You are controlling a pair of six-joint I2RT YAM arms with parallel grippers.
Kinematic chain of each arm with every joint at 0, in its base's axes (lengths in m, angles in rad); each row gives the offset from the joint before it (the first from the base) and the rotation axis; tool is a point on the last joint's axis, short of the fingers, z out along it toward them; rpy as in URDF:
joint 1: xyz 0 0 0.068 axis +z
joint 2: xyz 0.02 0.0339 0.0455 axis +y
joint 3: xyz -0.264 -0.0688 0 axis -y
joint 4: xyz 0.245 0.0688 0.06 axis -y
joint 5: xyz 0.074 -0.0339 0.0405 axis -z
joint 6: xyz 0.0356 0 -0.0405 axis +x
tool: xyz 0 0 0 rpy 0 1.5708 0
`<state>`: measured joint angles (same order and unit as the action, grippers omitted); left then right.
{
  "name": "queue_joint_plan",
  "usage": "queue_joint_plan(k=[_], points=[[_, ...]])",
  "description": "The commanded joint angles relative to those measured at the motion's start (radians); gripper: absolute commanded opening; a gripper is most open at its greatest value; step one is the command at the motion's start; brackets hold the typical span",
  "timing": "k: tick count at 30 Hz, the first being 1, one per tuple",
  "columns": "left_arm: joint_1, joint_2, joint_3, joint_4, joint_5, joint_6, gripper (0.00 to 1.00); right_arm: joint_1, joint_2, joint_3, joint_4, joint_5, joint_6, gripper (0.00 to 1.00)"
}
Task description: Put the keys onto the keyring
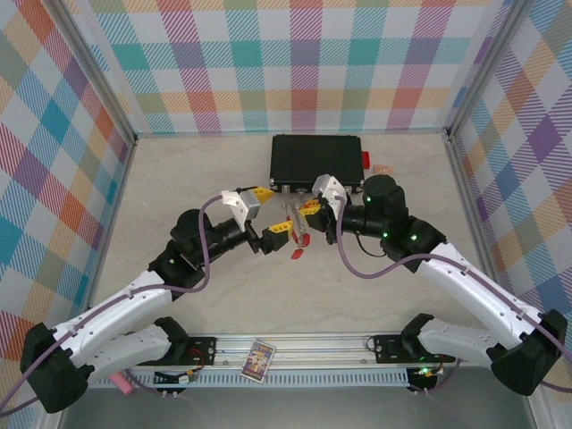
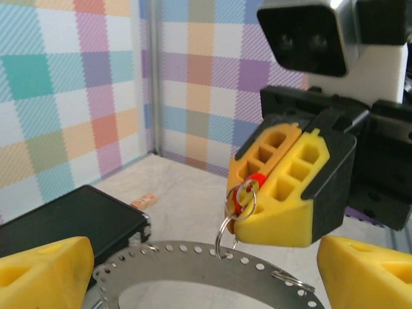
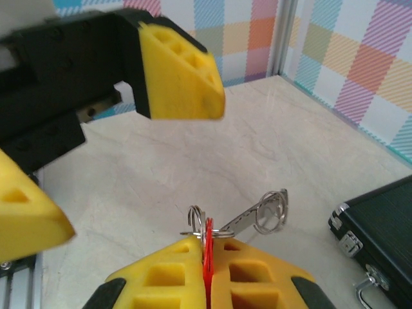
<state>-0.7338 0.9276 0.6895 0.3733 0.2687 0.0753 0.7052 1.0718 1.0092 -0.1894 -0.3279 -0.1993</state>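
**A:** How do your jaws stand?

**B:** My right gripper (image 3: 207, 248) is clamped on the red sleeve of the thin silvery wire keyring (image 2: 243, 198). My left gripper (image 2: 206, 273) gapes wide on nothing, with a perforated silver metal strip (image 2: 193, 254) arcing between its yellow fingers (image 2: 45, 273)

**A:** What could go wrong?

**B:** The pinch looks narrow to me. If my left closes off-centre on that strip, the ring could twist out onto the pale marbled table (image 3: 161, 161). My grippers are close, so the pads might bump

**A:** And around you?

**B:** I can't single out the keys. A small red-tagged piece (image 1: 299, 252) dangles below. The black hard case (image 1: 317, 161) just behind could crowd a swing
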Motion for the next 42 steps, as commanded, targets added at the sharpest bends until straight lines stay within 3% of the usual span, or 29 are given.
queue_joint_plan(k=[1,3,6,20,34,42], points=[[-0.003,-0.033,-0.032,0.057,-0.109,-0.023,0.93,-0.008,0.029,0.005,-0.002,0.048,0.000,0.00],[-0.003,-0.047,-0.047,0.066,-0.180,-0.036,1.00,-0.009,0.057,0.010,-0.007,0.061,0.001,0.00],[-0.003,-0.077,-0.072,0.073,-0.300,-0.051,1.00,-0.009,0.110,0.026,-0.011,0.069,0.007,0.00],[-0.004,-0.224,-0.144,0.045,-0.546,-0.098,1.00,-0.005,0.401,0.106,0.135,0.019,0.167,0.00],[-0.003,-0.353,-0.168,0.033,-0.627,-0.085,1.00,0.050,0.722,0.295,0.197,0.029,0.262,0.00],[-0.004,-0.378,-0.183,0.046,-0.671,-0.075,1.00,0.049,0.792,0.308,0.200,0.036,0.260,0.00]])
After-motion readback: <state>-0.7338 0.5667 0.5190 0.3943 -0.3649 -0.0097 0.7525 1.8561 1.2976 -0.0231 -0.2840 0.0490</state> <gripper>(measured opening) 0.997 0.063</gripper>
